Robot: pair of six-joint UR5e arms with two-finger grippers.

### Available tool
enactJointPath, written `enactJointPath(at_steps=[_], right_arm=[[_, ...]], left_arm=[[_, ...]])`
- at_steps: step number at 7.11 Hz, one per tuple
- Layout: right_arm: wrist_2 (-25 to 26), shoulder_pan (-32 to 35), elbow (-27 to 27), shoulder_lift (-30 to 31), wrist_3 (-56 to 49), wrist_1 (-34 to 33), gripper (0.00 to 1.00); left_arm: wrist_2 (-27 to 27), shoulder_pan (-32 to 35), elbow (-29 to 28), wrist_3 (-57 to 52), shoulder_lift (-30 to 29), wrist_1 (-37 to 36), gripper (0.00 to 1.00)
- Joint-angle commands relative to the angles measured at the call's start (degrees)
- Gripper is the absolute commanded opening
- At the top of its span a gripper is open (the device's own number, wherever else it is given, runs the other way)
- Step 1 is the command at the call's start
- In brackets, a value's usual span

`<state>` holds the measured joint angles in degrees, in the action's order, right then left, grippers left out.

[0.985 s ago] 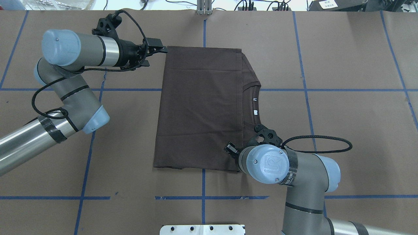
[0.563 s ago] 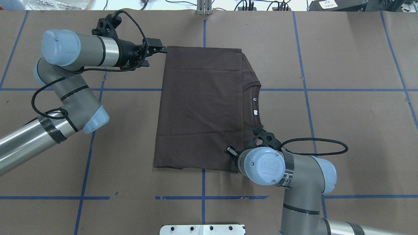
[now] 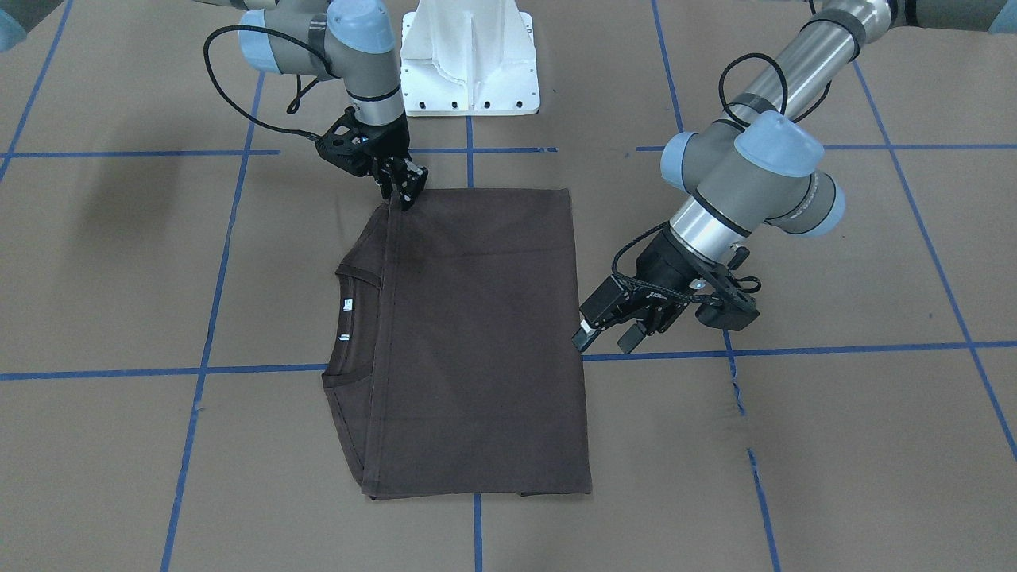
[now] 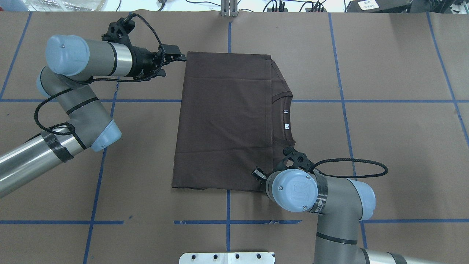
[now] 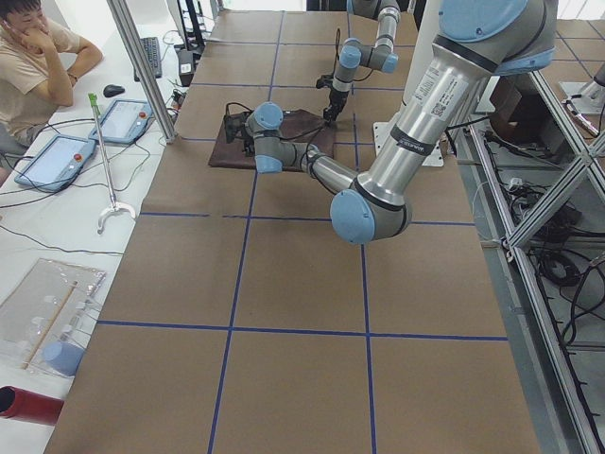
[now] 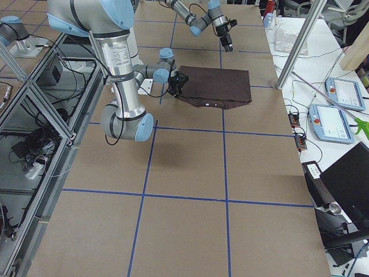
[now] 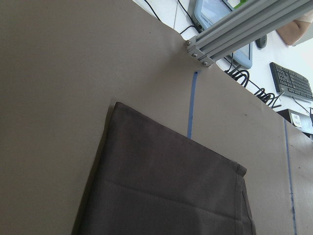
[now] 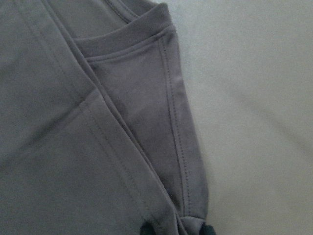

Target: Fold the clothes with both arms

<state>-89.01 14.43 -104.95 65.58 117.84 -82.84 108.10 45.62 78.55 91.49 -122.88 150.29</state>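
T-shirt (image 4: 223,121) lies flat mid table (image 4: 384,146), folded once; collar and labels are exposed, so further folds are likely left. Left gripper (image 3: 604,343) spread, empty, just beside its edge. Right gripper (image 3: 404,195) straddles a corner — clamped or not, cannot tell.

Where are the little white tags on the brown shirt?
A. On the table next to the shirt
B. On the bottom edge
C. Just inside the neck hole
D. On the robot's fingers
C: the white labels sit just inside the ribbed collar of the T-shirt, on the strip of shirt that the folded-over layer leaves uncovered.
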Motion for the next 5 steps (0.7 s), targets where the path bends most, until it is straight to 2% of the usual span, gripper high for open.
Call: enactJointPath(at_steps=[1, 2, 4, 5], right_arm=[[-0.03, -0.01, 0.01, -0.01, 0.03, 0.14, 0.00], [-0.03, 0.25, -0.42, -0.10, 0.03, 0.23, 0.00], [-0.73, 0.86, -4.97, 0.77, -0.15, -0.39, 0.00], [-1.34, 0.95, -7.08, 1.48, -0.15, -1.61, 0.00]], left_arm=[[0.00, 0.00, 0.03, 0.00, 0.10, 0.00, 1.00], [0.00, 0.00, 0.11, 0.00, 0.10, 0.00, 1.00], [-0.26, -0.61, 1.95, 3.66, 0.88, -1.83, 1.00], [-0.26, -0.97, 6.22, 4.04, 1.85, -6.28, 1.00]])
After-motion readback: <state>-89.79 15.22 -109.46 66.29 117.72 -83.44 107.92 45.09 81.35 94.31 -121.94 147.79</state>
